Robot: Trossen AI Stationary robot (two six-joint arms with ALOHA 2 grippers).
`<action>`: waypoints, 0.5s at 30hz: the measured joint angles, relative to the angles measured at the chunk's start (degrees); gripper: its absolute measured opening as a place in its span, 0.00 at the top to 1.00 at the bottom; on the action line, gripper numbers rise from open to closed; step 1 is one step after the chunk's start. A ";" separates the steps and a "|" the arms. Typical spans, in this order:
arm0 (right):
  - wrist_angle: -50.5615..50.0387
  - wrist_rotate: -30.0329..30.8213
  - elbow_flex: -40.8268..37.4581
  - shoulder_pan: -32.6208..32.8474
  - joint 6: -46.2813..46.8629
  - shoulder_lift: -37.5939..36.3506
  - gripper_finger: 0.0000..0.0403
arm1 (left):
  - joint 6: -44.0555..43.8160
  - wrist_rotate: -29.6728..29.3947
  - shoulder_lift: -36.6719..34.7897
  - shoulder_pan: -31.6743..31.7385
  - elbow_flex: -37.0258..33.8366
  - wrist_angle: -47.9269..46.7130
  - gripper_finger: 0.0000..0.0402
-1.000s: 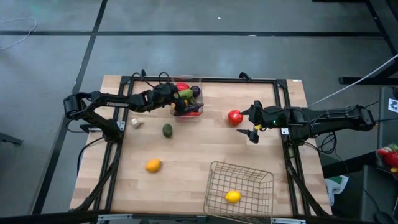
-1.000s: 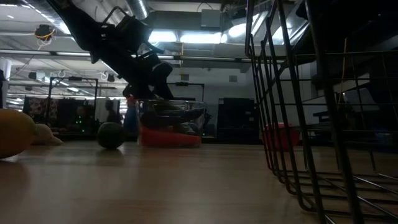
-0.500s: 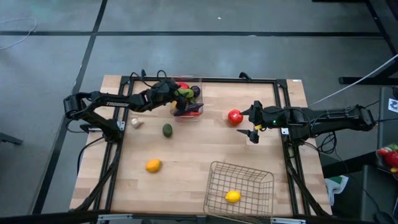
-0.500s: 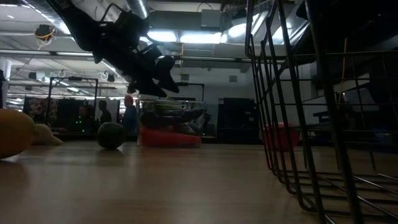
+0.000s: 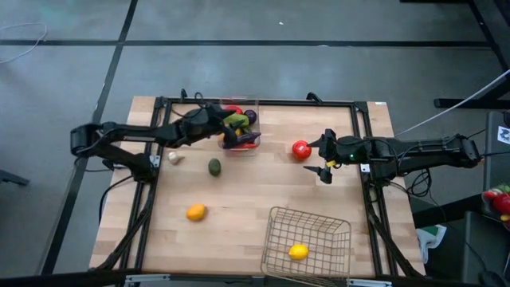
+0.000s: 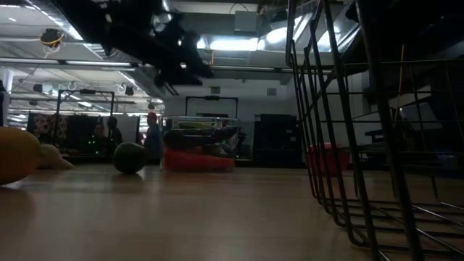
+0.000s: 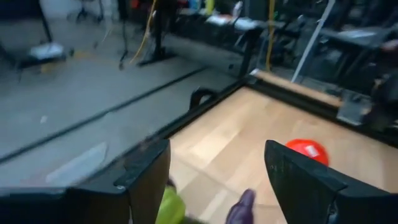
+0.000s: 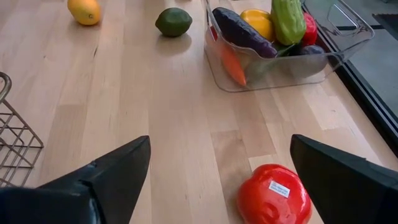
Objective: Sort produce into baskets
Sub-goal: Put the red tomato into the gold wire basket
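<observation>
Clear plastic bin [image 8: 292, 59] brims with produce; both grippers, left [image 5: 213, 121] and right [image 5: 319, 156], gape empty.

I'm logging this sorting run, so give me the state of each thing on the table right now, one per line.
Clear bin: upright, packed with vegetables.
Wire basket: upright, holding one yellow fruit.
Red tomato: loose on the table, in front of the right gripper.
Green lime: loose on the table.
Orange fruit: loose on the table.
White garlic: loose on the table.
Left gripper: fingers apart, empty, above the bin.
Right gripper: fingers open, empty.
</observation>
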 joint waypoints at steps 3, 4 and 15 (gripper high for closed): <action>0.00 0.00 0.00 -0.01 0.04 0.00 0.05 | 4.31 0.01 -4.43 -1.44 0.02 -1.37 0.40; 0.00 0.00 0.00 -0.01 0.04 0.00 0.05 | 5.35 0.00 -6.03 -1.79 0.00 -2.25 0.42; -0.02 0.00 0.02 -0.01 0.09 -0.01 0.05 | 4.73 -0.04 -23.22 -2.29 0.02 -23.36 0.59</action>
